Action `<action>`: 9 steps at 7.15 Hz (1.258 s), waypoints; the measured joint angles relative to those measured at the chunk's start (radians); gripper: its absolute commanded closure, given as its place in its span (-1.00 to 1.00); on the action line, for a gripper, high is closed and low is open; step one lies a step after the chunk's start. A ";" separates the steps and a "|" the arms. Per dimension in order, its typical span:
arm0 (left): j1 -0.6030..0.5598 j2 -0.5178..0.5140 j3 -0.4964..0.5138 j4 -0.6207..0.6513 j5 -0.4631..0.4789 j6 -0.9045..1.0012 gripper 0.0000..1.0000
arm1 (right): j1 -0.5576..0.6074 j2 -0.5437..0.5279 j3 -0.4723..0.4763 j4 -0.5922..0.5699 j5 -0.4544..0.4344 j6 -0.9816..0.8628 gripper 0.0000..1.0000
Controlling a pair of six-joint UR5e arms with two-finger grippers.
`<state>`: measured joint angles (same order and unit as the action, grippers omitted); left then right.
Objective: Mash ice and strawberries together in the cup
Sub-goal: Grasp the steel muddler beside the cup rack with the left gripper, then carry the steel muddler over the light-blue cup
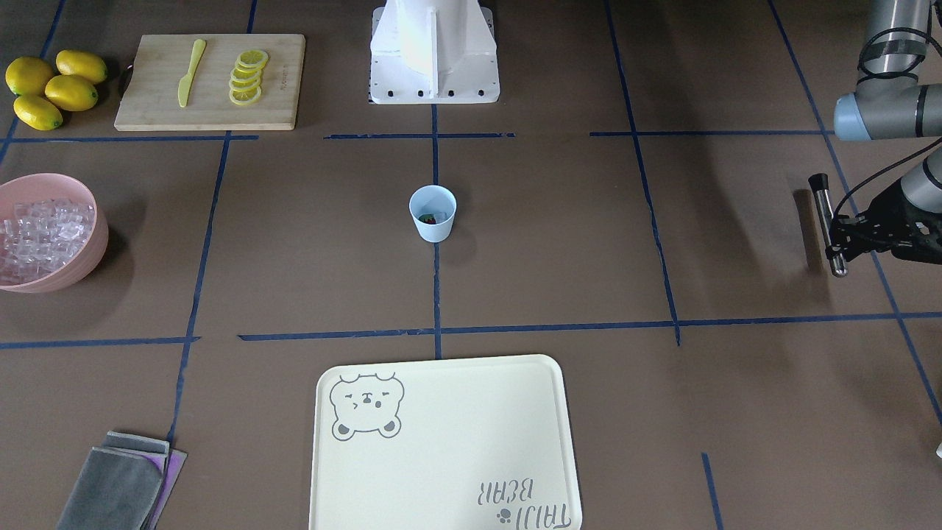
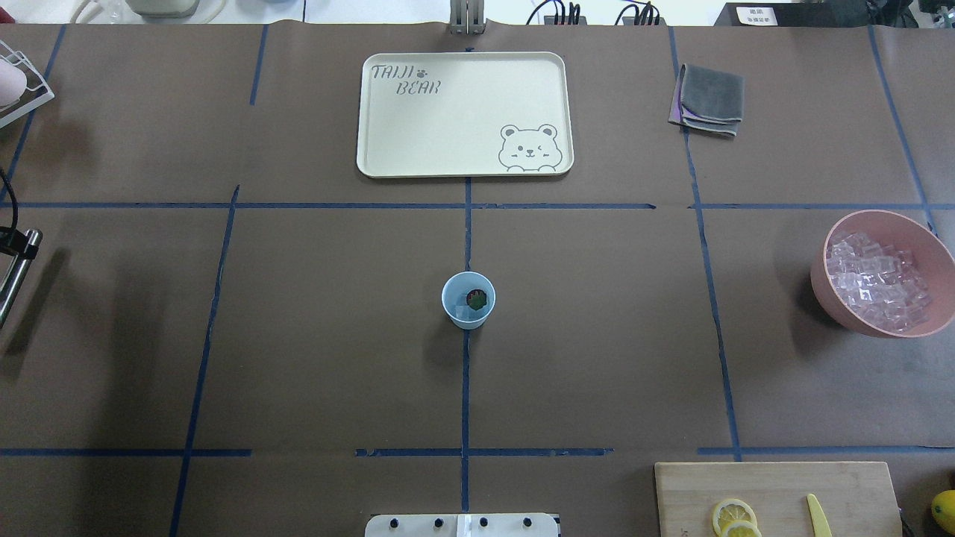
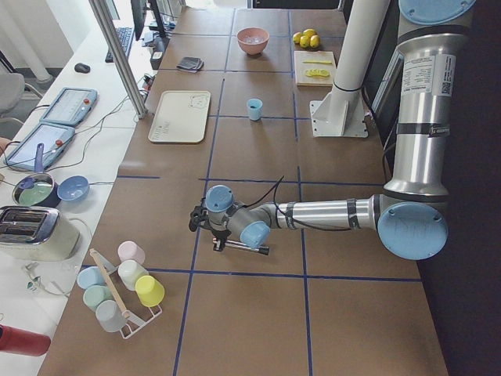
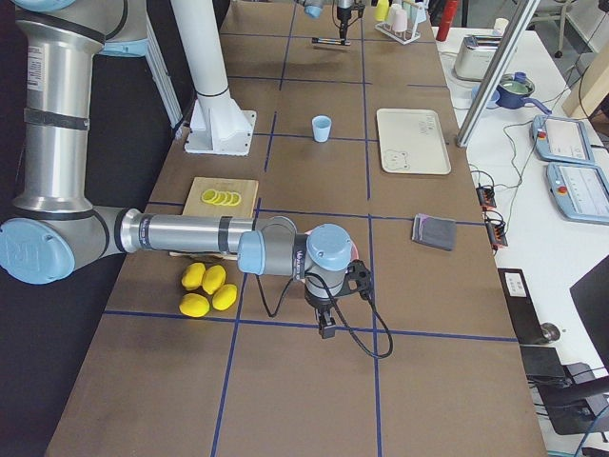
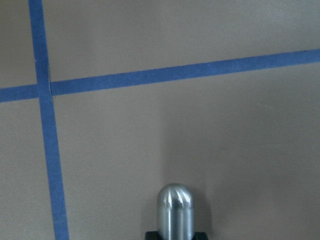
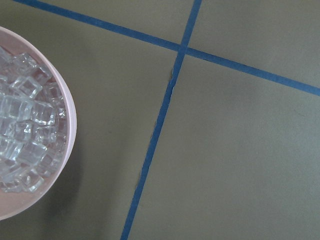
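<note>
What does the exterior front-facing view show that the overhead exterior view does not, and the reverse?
Only front-facing: four whole lemons in a group. Only overhead: a wire rack corner at the left edge and cables along the top edge. Both: the left end effector shut on a metal rod, the cup with the strawberry piece, the pink bowl of ice, the tray and the grey cloth.

Left end effector [image 3: 218,238] gripping rod [image 3: 247,249], cup [image 3: 254,109] far

Brown table [image 2: 298,358] with blue tape lines [image 2: 468,388], cup [image 2: 459,312], tray [image 2: 462,112], pink bowl [image 1: 77,269], cutting board [image 1: 154,110], lemons [image 1: 55,88], folded cloth [image 2: 712,97]
</note>
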<state>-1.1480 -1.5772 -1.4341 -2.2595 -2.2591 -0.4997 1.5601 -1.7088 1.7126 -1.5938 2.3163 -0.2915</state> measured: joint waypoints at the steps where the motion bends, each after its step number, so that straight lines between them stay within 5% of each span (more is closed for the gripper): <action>1: -0.014 -0.005 -0.060 -0.003 0.000 0.001 1.00 | 0.000 0.000 0.000 0.000 0.000 0.000 -0.98; 3: -0.028 -0.085 -0.180 -0.061 -0.001 0.052 0.90 | 0.000 0.000 -0.001 0.000 0.000 0.000 -0.99; 6: 0.019 -0.318 -0.225 -0.147 -0.005 -0.003 1.00 | 0.000 0.000 -0.008 0.000 0.000 0.000 -0.98; 9: 0.230 -0.438 -0.213 -0.420 0.177 -0.049 1.00 | 0.000 -0.001 -0.008 0.000 0.000 0.002 -0.99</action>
<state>-0.9179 -2.0155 -1.6467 -2.6796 -2.0820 -0.5487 1.5601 -1.7103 1.7043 -1.5938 2.3163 -0.2900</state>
